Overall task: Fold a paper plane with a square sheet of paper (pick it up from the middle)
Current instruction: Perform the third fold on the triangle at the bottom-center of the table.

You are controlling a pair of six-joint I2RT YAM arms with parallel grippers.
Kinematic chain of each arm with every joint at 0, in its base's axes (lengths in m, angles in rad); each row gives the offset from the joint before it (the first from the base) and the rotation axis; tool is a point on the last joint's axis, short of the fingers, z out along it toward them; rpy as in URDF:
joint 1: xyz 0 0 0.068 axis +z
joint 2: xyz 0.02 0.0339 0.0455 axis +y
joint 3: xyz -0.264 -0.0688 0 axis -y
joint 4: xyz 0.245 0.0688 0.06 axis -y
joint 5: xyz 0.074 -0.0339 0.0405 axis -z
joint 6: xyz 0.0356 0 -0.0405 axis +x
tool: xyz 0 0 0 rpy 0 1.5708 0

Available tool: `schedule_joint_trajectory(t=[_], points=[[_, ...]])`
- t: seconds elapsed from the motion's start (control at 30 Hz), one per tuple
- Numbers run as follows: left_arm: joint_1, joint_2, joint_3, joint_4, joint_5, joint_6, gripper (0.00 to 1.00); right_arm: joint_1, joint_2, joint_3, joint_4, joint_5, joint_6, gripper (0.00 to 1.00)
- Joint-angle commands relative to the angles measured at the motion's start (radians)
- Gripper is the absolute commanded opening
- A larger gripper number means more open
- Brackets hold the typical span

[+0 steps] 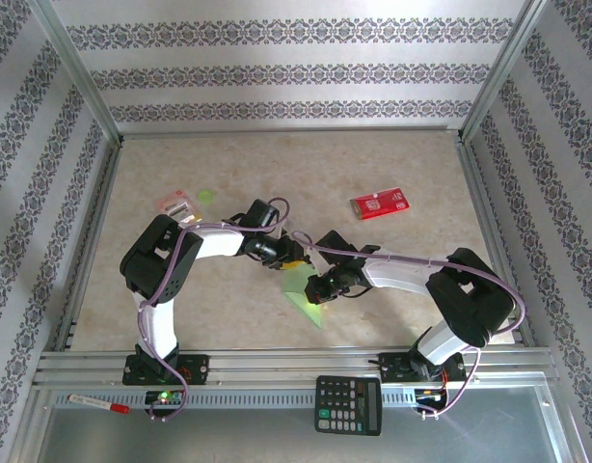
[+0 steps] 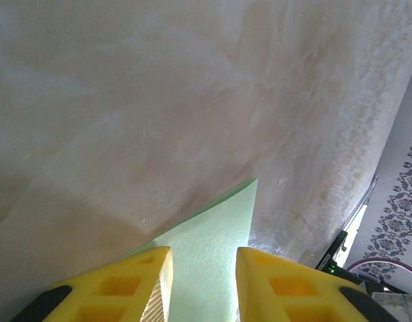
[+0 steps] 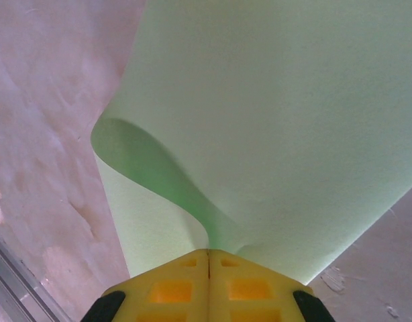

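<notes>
While right gripper (image 3: 209, 255) pinches curled thin green paper (image 3: 273, 121), left gripper (image 2: 203, 258) part-open over its pointed corner

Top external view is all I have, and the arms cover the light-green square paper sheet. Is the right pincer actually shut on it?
Observer: Yes. The right wrist view has the right pincer shut on the edge of the thin light-green paper sheet.
Operator: Sheet flat there?
Observer: No. One flap curls over in a loop right beside the pincer tip.
Operator: Left pincer?
Observer: The left pincer is open. Its yellow fingers stand apart, with a pointed corner of the sheet lying on the beige table between and beyond them.
</notes>
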State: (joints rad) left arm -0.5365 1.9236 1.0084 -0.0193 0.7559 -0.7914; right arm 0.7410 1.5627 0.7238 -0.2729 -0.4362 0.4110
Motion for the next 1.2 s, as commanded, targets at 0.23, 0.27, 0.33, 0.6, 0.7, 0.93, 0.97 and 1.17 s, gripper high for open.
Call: schedule_joint_trajectory(t=[0.23,0.27,0.33,0.6,0.7,0.93,0.97,1.17], points=[[0.002,0.047,-0.025,-0.094,-0.053,0.027,0.31,-0.014,-0.01,-0.024,0.009,-0.006,0.001,0.05],[0.002,0.047,-0.026,-0.093,-0.055,0.027,0.31,-0.013,-0.01,-0.026,0.009,-0.004,0.002,0.05],[0.003,0.046,-0.025,-0.094,-0.053,0.028,0.31,-0.012,-0.009,-0.029,0.013,-0.006,0.004,0.05],[0.002,0.047,-0.024,-0.093,-0.051,0.026,0.31,-0.012,0.007,-0.025,0.023,-0.004,0.008,0.05],[0.003,0.047,-0.02,-0.095,-0.052,0.027,0.31,-0.013,0.013,-0.022,0.018,0.001,0.002,0.04],[0.003,0.045,-0.016,-0.104,-0.053,0.029,0.31,-0.013,0.02,-0.033,0.018,0.005,0.003,0.03],[0.004,0.043,-0.017,-0.104,-0.053,0.03,0.31,-0.012,0.02,-0.036,0.018,0.005,0.003,0.03],[0.005,0.033,0.003,-0.112,-0.051,0.026,0.32,-0.012,0.016,-0.055,0.02,0.019,0.015,0.02]])
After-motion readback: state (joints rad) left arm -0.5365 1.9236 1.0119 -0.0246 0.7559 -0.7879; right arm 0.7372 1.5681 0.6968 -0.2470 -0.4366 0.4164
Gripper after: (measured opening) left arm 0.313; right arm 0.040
